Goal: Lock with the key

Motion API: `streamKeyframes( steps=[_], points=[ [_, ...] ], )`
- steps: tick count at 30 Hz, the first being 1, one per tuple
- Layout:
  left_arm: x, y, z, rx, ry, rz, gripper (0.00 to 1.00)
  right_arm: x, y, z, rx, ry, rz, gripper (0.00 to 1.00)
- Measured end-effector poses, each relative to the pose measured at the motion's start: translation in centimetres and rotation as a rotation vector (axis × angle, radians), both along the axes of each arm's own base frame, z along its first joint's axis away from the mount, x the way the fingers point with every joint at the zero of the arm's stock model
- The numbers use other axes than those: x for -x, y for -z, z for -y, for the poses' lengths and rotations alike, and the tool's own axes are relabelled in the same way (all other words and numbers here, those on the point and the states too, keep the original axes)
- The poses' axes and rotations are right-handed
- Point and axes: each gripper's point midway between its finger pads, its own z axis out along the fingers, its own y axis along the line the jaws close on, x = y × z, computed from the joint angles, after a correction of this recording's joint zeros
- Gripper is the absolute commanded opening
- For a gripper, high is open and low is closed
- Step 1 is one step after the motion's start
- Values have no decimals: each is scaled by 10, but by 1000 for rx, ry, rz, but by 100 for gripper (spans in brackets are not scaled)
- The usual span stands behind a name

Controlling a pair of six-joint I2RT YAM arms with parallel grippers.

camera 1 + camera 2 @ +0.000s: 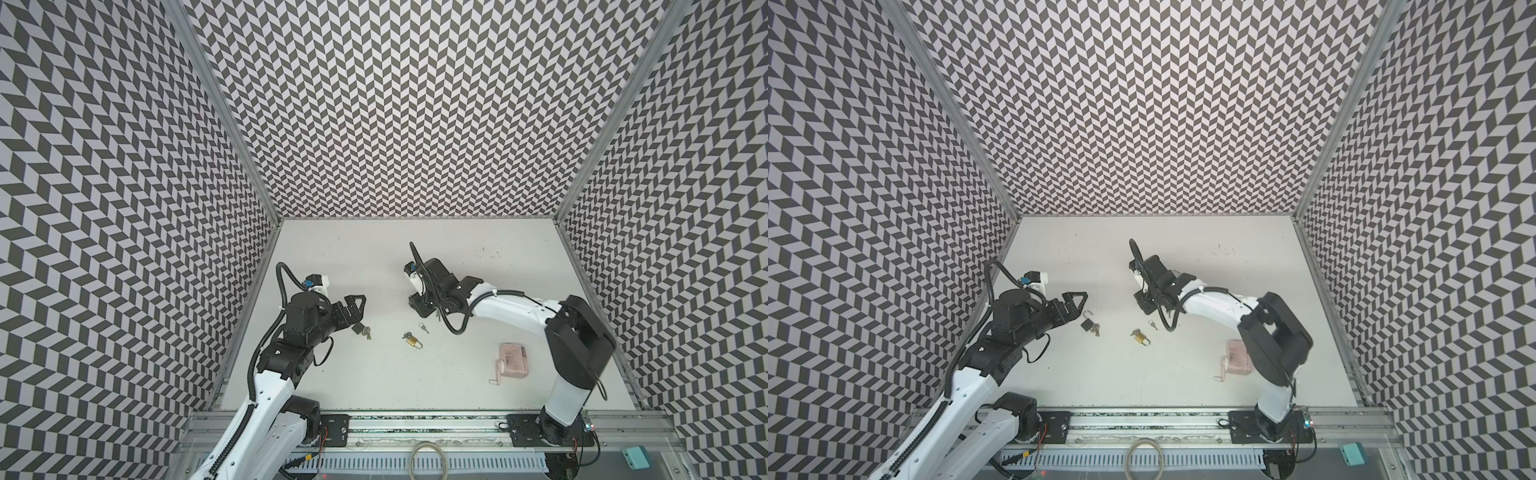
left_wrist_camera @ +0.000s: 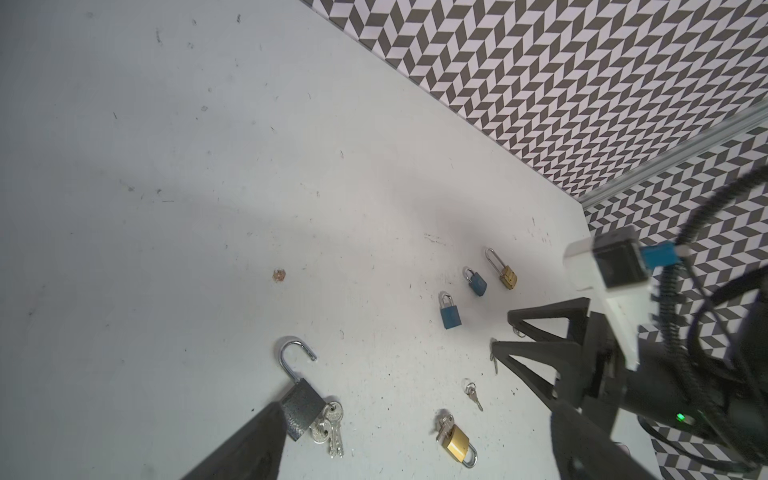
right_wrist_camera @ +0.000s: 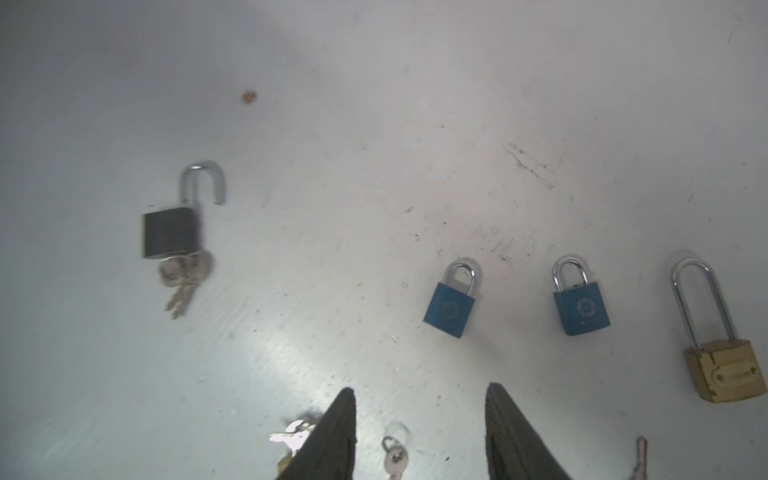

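As the work lies on the white tabletop (image 1: pixel 374 257), the left end effector (image 1: pixel 360 312), spread wide and empty, is the nearer one; the right end effector (image 3: pixel 420 388), half spread and empty, hangs well apart. Just beside the left fingers (image 2: pixel 249 449) lies the dark grey metal padlock (image 2: pixel 301 409), long axis toward the back wall (image 1: pixel 415 124), shackle swung open, silver key bunch (image 2: pixel 328 419) at its base.
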Motion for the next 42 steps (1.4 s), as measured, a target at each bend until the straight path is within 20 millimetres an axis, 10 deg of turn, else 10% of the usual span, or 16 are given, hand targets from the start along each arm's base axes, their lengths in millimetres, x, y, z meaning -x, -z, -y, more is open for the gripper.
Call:
streamKeyframes(
  steps=[11, 17, 29, 42],
  points=[
    [-20, 14, -71, 4, -288, -135, 99, 74, 11, -61, -52, -183, -38, 49],
    [-20, 0, -103, 42, -386, -113, 99, 68, 29, -99, -36, -209, -58, 51],
    [-12, -3, -107, 61, -396, -111, 99, 54, 51, -150, 9, -254, -75, 59],
    [-9, -1, -124, 64, -484, -138, 99, 44, 72, -174, 76, -244, -72, 56]
  ],
)
